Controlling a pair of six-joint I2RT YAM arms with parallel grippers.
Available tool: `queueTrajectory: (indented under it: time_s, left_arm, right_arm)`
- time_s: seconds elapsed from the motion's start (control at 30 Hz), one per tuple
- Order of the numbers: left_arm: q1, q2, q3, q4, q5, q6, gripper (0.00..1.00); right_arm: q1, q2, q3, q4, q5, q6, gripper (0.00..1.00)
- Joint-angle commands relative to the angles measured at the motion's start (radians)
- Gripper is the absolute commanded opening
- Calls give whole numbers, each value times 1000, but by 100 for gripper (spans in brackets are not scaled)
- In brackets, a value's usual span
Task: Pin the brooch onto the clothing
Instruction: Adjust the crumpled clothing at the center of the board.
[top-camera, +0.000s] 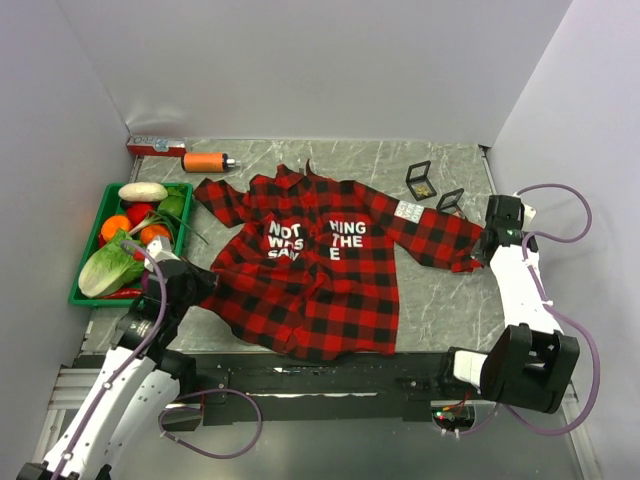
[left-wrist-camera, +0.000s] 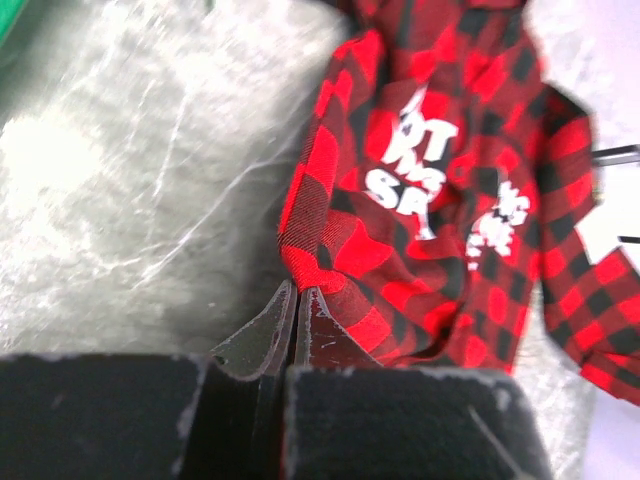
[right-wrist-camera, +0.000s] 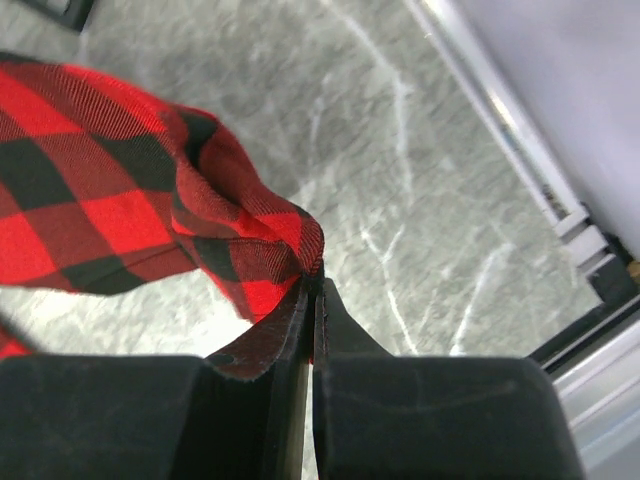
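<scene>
Left fingers closed at shirt hem, right fingers clamping its cuff.

- This was a robotics lab cell: plain pale walls boxed in a grey marble-look table.
- A left arm and a right arm stood on a black rail, trailing purple cables.
- Mismatched props lay about: a green tray of vegetables, an orange bottle and a plaid shirt.

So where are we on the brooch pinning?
Done: plaid shirt lies front-up on the table. In hand: left fingers shut on its side edge, right fingers on the sleeve cuff. Left: no brooch shows on the fabric; two black boxes sit untouched behind the sleeve.
</scene>
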Motion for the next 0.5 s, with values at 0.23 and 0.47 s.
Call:
queueTrajectory:
  time_s: [0.23, 0.47]
  left_arm:
    - [7, -51, 113, -58, 51, 21, 1]
    - [7, -64, 173, -94, 74, 62, 10]
  right_arm:
    - [-45, 0, 141, -61, 139, -26, 0]
    - [-52, -36, 175, -102, 116, -27, 0]
